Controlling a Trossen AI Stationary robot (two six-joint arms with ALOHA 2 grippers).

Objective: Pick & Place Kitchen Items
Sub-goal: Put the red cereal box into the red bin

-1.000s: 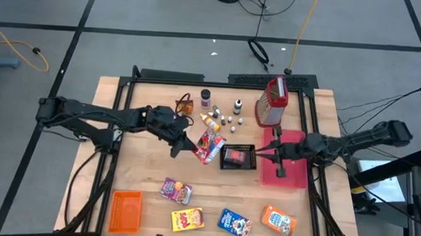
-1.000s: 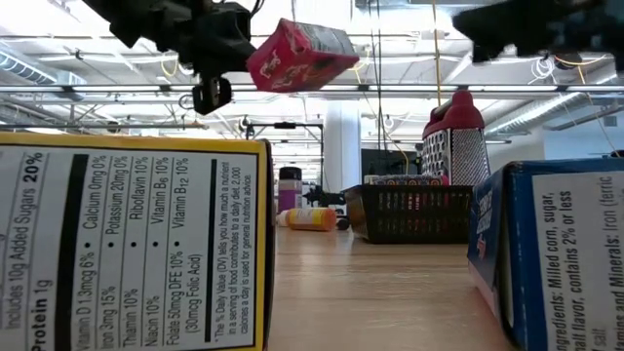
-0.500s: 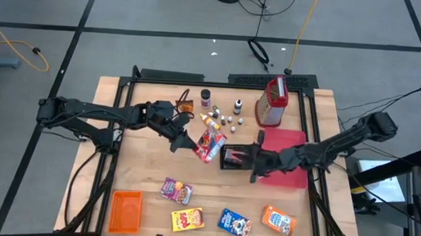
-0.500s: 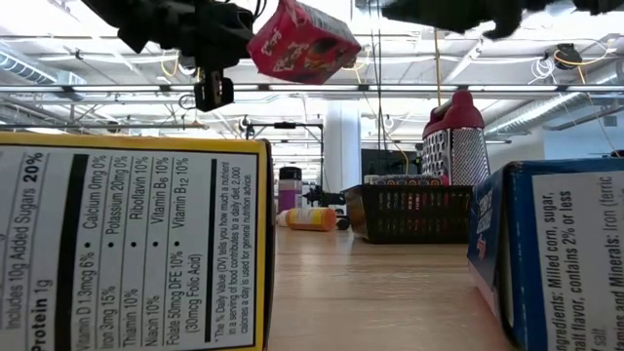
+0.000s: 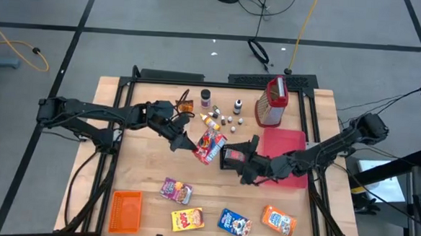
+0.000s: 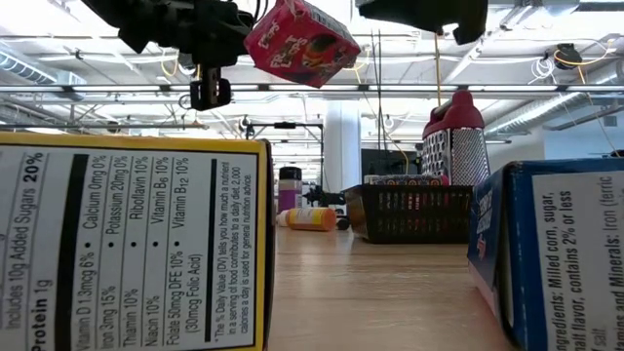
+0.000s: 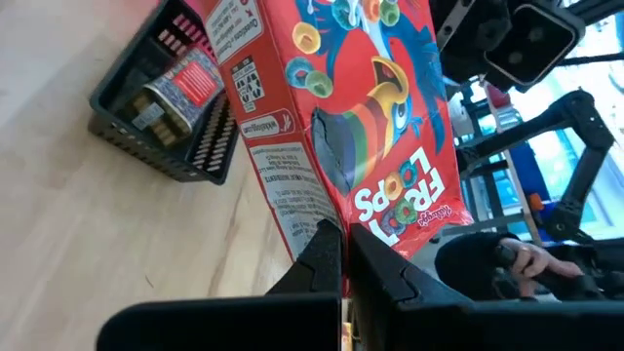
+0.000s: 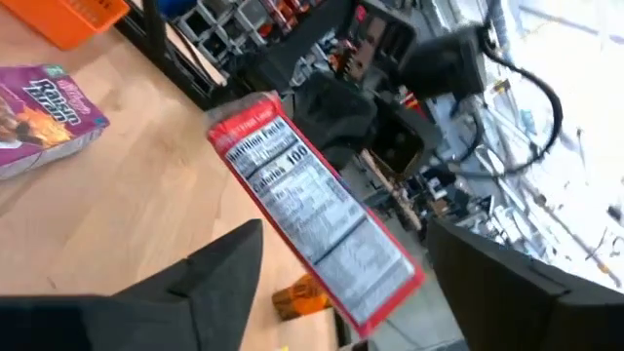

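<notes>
A red cereal box point(image 5: 210, 145) hangs above the table's middle, with my left gripper point(image 5: 178, 139) shut on it. In the low view the box point(image 6: 302, 39) is tilted, well above the tabletop. My right gripper point(image 5: 246, 162) hovers open over the black mesh basket point(image 5: 236, 157), just right of the box. In the right wrist view the box point(image 8: 312, 219) shows between its two spread fingers but farther off, and they touch nothing. A can point(image 7: 177, 90) lies in the basket. My left gripper pinches a thin edge at the box's title end point(image 7: 336, 226) between its two fingers, which stand almost together. The fingers come roughly level from the table's left. The box is lifted clear of the table and juts out tilted beyond the fingers.
A red-topped grater point(image 5: 273, 101) and small bottles point(image 5: 221, 118) stand at the back. A flat red tray point(image 5: 289, 155) lies right of the basket. Along the near edge are an orange crate point(image 5: 126, 211) and purple point(image 5: 176, 191), yellow point(image 5: 188, 219), blue point(image 5: 234, 222) and orange point(image 5: 278, 220) packets.
My right gripper has travelled from over the red tray toward the table's left, ending over the basket beside the held box, and its fingers have opened wide. The red box has tipped a little in my left gripper's hold.
</notes>
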